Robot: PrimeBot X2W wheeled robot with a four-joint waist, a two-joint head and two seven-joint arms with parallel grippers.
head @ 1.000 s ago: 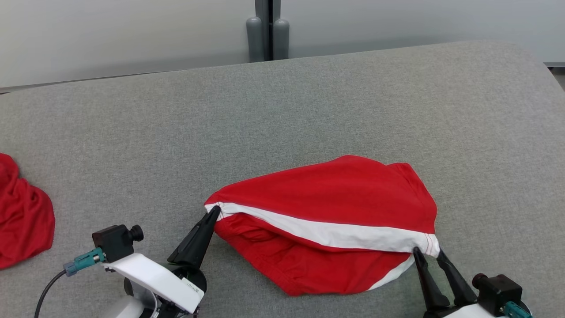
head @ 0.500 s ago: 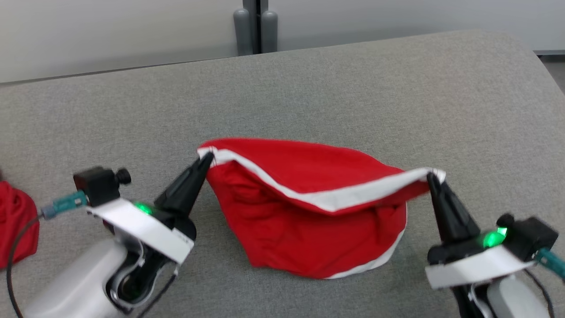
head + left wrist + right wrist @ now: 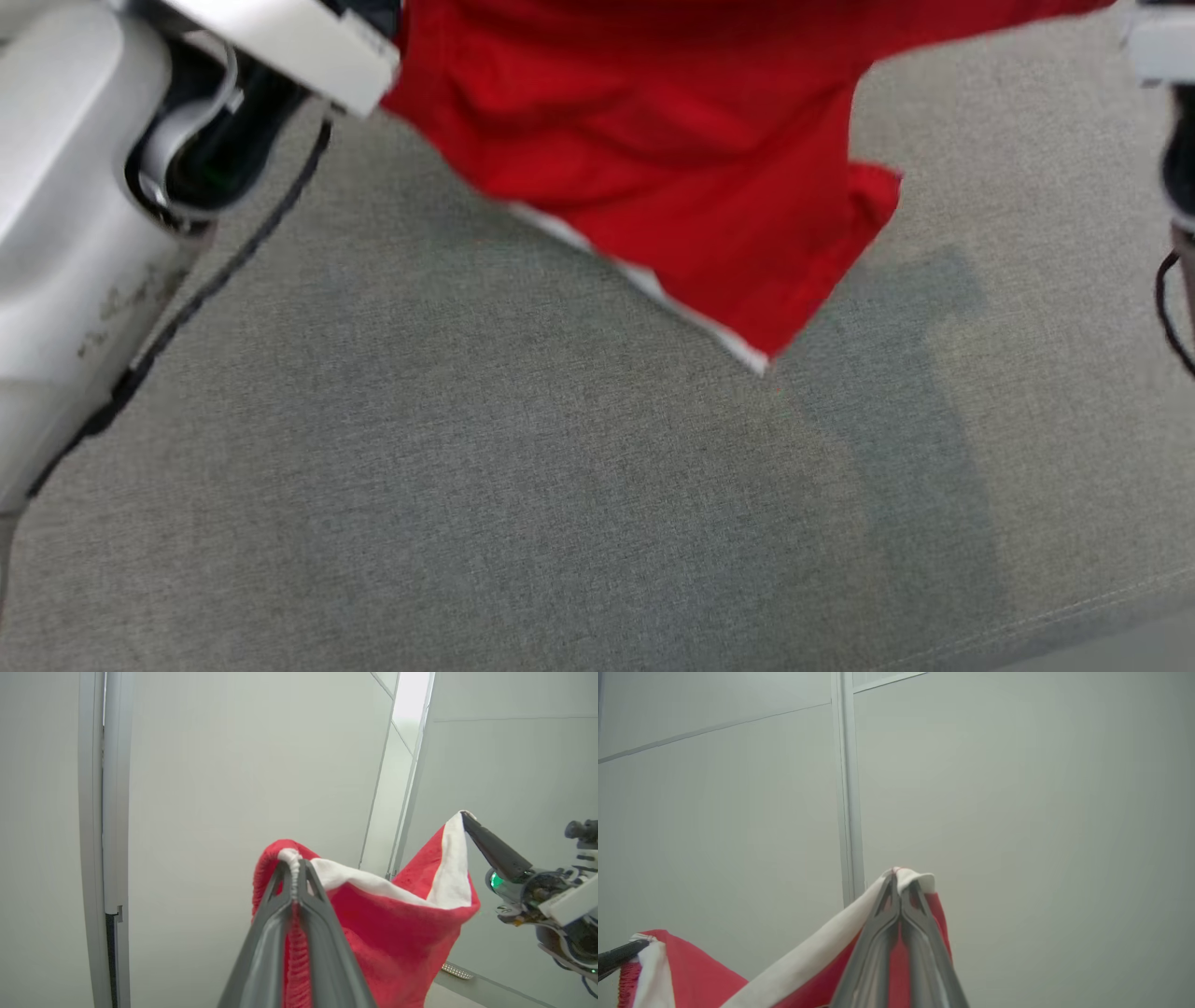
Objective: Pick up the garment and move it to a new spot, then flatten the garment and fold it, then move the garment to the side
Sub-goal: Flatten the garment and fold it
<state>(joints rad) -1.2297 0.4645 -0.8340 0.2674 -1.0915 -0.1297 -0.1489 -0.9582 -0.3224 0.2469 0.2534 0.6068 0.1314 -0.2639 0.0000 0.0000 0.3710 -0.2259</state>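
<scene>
1. The garment (image 3: 691, 159) is red knit cloth with a broad white band along one edge and a narrow white trim at its lowest hem.
2. It hangs in the air above the grey cushion (image 3: 560, 485), with its lowest corner pointing down at the cushion and its shadow (image 3: 896, 308) cast on the cushion beside it.
3. The white band runs slack between the two held corners, and the red body sags below it like a pouch.
4. The left gripper (image 3: 293, 861) has its fingers pressed together on one end of the band, where the cloth bunches into tight gathers.
5. The right gripper (image 3: 902, 882) has its fingers clamped on the other end, and a small white flap folds over their tips.
6. Both grippers are raised high above the cushion, in front of pale wall panels (image 3: 1017, 788).
</scene>
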